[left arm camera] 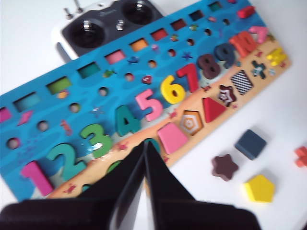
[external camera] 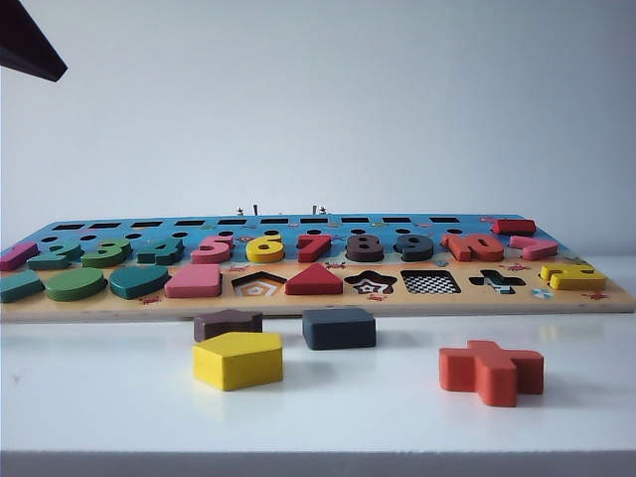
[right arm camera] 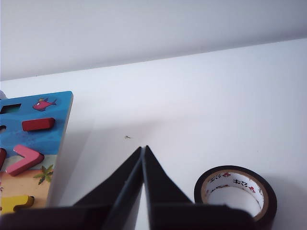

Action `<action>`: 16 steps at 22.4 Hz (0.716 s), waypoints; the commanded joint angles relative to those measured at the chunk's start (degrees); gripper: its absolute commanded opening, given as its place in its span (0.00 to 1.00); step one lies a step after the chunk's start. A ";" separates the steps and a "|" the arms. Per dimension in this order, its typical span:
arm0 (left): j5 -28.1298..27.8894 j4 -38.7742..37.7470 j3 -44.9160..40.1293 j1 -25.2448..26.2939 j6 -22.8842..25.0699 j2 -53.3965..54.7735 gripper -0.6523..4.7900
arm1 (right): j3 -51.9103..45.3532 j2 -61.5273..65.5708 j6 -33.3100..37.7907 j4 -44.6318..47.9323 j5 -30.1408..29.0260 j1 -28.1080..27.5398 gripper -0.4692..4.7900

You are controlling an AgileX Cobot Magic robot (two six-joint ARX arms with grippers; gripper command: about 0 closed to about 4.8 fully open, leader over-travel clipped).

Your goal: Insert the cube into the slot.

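Note:
The cube (external camera: 339, 328), a flat dark navy block, lies on the white table just in front of the puzzle board (external camera: 318, 303); the left wrist view shows the cube (left arm camera: 250, 143) too. The slot (external camera: 430, 282) is the checkerboard square cut-out in the board's front row, and the slot (left arm camera: 242, 82) stands empty. My left gripper (left arm camera: 144, 142) is shut with nothing in it, hovering over the board's front edge near the pink block, well away from the cube. My right gripper (right arm camera: 143, 147) is shut and empty over bare table beside the board's end. A dark tip (external camera: 30, 45) of the left arm shows at the exterior view's top left.
A yellow pentagon (external camera: 238, 360), a brown star (external camera: 228, 323) and a red cross (external camera: 491, 372) lie loose in front of the board. A black tape roll (right arm camera: 235, 194) sits near my right gripper. A remote controller (left arm camera: 108, 24) rests behind the board.

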 commanded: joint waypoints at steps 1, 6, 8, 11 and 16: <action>2.95 -2.67 2.97 -1.09 0.07 2.05 0.15 | 0.00 -0.13 0.35 0.39 -0.02 0.15 0.08; 9.40 -7.91 9.01 -2.95 0.04 6.47 0.15 | 1.44 -0.07 1.88 -1.42 0.02 2.73 0.08; 11.72 -9.64 10.80 -3.23 0.04 7.96 0.15 | 3.41 1.16 1.88 -2.03 0.02 4.50 0.08; 13.99 -11.74 12.31 -3.21 0.04 9.46 0.15 | 5.99 4.39 1.88 -1.99 0.04 6.99 0.08; 14.82 -14.51 13.53 -3.13 0.07 11.15 0.15 | 11.80 13.11 1.90 -2.05 0.07 12.39 0.08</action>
